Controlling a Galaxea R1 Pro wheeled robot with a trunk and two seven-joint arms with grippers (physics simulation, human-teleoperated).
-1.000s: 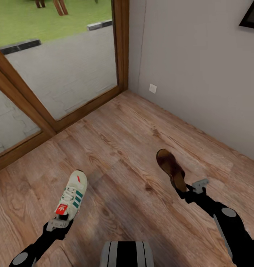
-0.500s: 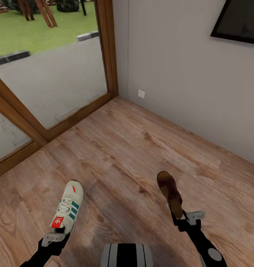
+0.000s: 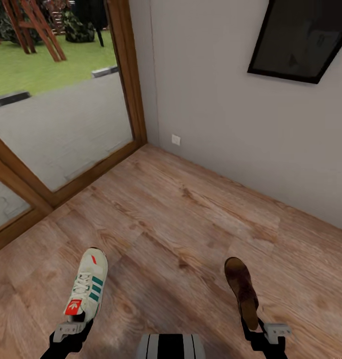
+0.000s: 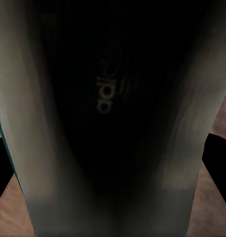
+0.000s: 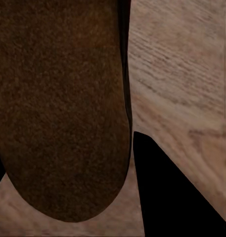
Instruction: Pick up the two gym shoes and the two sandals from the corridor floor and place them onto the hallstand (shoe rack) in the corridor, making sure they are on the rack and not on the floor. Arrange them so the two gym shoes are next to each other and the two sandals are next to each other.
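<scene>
Gym shoe (image 3: 87,288) in left gripper (image 3: 69,330), sandal (image 3: 242,290) in right gripper (image 3: 263,330)

gym shoe (image 3: 87,289) left, sandal (image 3: 242,290) right

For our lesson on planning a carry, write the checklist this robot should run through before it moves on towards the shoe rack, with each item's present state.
1. Left gripper shut on the cream-white sneaker with green stripes, at its heel: ok.
2. Right gripper shut on the brown slip-on sandal, at its heel end: ok.
3. Both shoes lifted off the light brown wood-plank floor: ok.
4. Shoes apart from each other and from the grey wall: ok.
5. Shoe rack in sight for the approach: not ok.
6. Second sneaker and second sandal located: not ok.
</scene>
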